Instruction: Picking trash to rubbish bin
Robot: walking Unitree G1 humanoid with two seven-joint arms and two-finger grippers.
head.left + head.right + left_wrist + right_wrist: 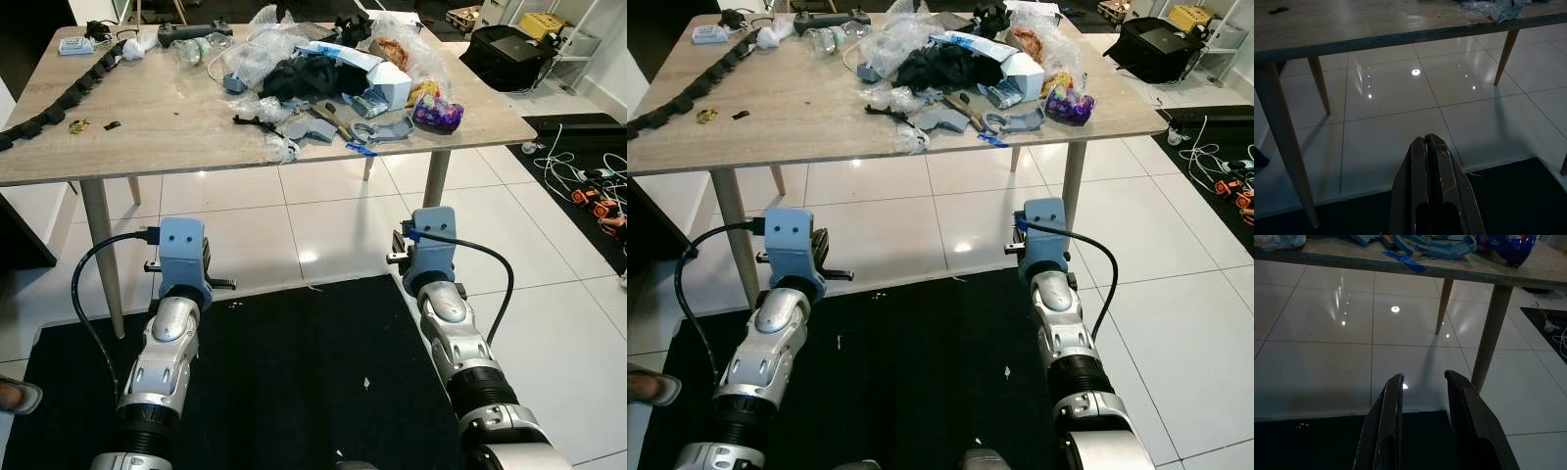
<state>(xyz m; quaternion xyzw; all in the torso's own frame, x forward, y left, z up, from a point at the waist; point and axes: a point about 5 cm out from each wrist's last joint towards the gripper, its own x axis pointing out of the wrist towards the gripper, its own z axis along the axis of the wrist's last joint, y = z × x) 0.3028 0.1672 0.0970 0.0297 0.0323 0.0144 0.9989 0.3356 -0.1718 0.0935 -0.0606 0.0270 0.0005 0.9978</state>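
A wooden table (147,127) stands in front of the robot on a shiny white tile floor (294,225). A big pile of trash (333,73) lies on the far right part of the table top. In the pile are clear plastic wrap (257,54), a black cloth (304,76), a white and blue box (377,76), a purple shiny bag (438,113) near the right edge, and some grey-blue pieces (382,130) close to the front edge. A long black chain (64,98) lies along the left side of the table. Both arms are held low, out in front of the robot, over a black mat (284,382), and they are not touching the table. The left gripper (1431,147) has its two fingers pressed together and holds nothing. The right gripper (1422,382) has its fingers a little way apart, with a gap between them, and it holds nothing too. A black box (509,54) sits on the floor past the right end of the table.
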